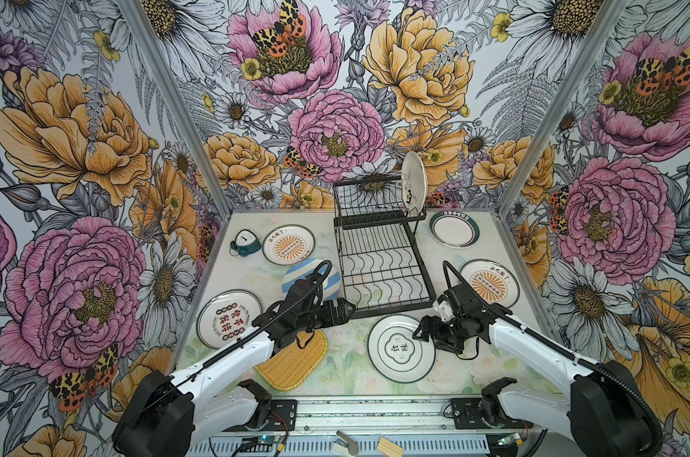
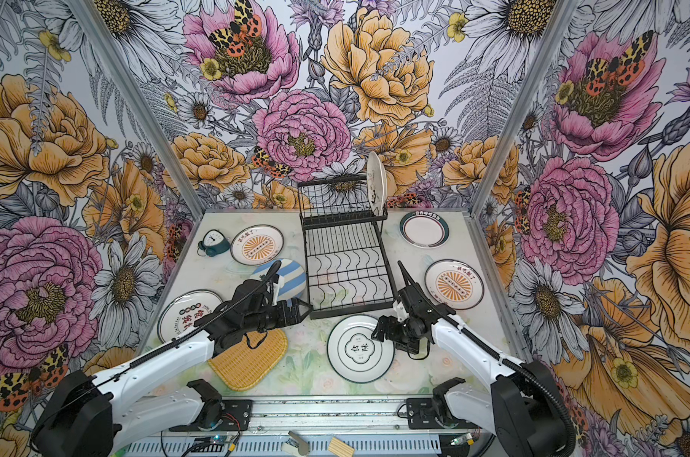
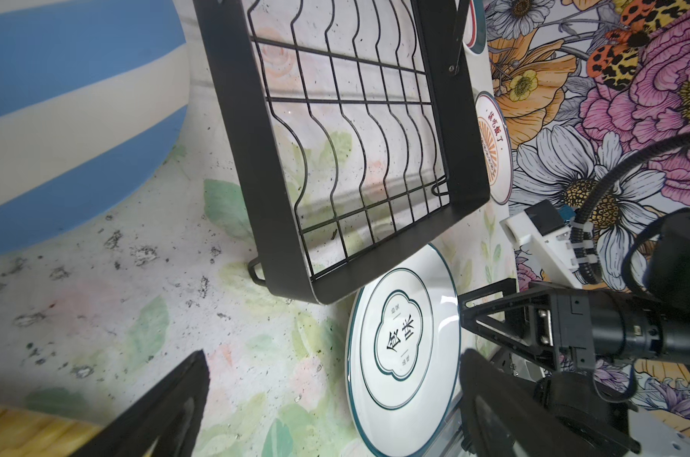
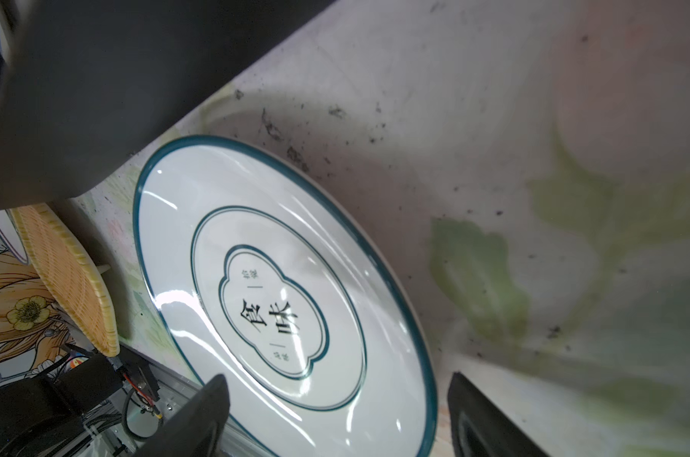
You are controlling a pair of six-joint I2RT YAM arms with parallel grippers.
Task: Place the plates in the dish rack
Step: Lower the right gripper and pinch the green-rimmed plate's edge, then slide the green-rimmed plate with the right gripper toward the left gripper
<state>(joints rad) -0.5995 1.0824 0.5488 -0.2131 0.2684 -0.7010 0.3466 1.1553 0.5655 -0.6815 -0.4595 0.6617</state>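
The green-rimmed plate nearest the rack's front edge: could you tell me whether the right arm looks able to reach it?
Probably yes. The right gripper sits open at the rim of the green-rimmed plate, one finger over it and one outside in the right wrist view, with nothing in between.

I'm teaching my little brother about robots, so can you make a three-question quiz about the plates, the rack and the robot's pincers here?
1. True or false: one plate already stands upright on the upper shelf of the dish rack.
2. The right pincer is: A) shut on the upright plate; B) open around the rim of the green-ringed plate; C) down inside the dish rack.
3. Fill in: the small teal thing with a white face is an alarm ____.
Key: 1 true; 2 B; 3 clock.
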